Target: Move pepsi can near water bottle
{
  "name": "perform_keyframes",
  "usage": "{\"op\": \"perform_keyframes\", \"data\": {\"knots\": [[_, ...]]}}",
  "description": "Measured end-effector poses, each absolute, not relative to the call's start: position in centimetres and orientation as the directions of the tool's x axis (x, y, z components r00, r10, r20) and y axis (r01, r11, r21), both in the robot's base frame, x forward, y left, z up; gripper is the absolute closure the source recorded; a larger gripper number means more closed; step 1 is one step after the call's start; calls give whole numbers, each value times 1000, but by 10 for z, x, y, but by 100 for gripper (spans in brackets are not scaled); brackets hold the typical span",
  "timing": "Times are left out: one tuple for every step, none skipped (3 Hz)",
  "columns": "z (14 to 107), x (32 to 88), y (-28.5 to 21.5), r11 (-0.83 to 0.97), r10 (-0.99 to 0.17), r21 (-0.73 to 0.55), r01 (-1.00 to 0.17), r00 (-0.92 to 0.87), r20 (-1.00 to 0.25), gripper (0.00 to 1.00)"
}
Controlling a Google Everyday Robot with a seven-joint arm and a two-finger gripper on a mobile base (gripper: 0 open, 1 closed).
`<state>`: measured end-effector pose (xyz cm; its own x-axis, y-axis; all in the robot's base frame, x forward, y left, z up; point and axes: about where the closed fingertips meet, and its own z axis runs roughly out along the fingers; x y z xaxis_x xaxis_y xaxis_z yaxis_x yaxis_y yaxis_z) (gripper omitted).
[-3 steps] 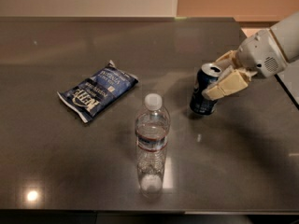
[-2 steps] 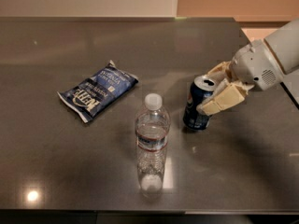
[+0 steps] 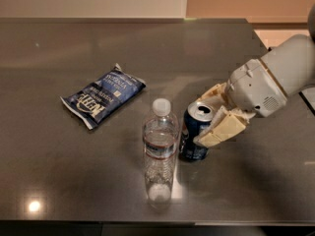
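The pepsi can [image 3: 193, 134] is dark navy with a silver top and stands upright on the dark table [image 3: 59, 58], right beside the water bottle [image 3: 159, 151] and almost touching its right side. The bottle is clear, ribbed, with a white cap and a thin label band, and stands upright near the table's front edge. My gripper [image 3: 212, 117] reaches in from the right and is opening around the can, with cream fingers [image 3: 221, 131] on its right side and behind it.
A flat blue snack bag [image 3: 103, 97] lies on the table to the left of the bottle. The table's right edge runs behind my arm [image 3: 280, 73]. The front edge is just below the bottle.
My gripper has carried the pepsi can to the left and forward, from well right of the bottle to right beside it.
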<state>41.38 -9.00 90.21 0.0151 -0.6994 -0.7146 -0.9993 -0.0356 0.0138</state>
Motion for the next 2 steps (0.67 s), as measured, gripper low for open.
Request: {"op": "perform_keyframes", "data": {"knots": [[902,401,-82,-64,-703,-11,-998,53,-709,60],[898,396,-80,-76,-709,-26,-997,72,-702,38]]}}
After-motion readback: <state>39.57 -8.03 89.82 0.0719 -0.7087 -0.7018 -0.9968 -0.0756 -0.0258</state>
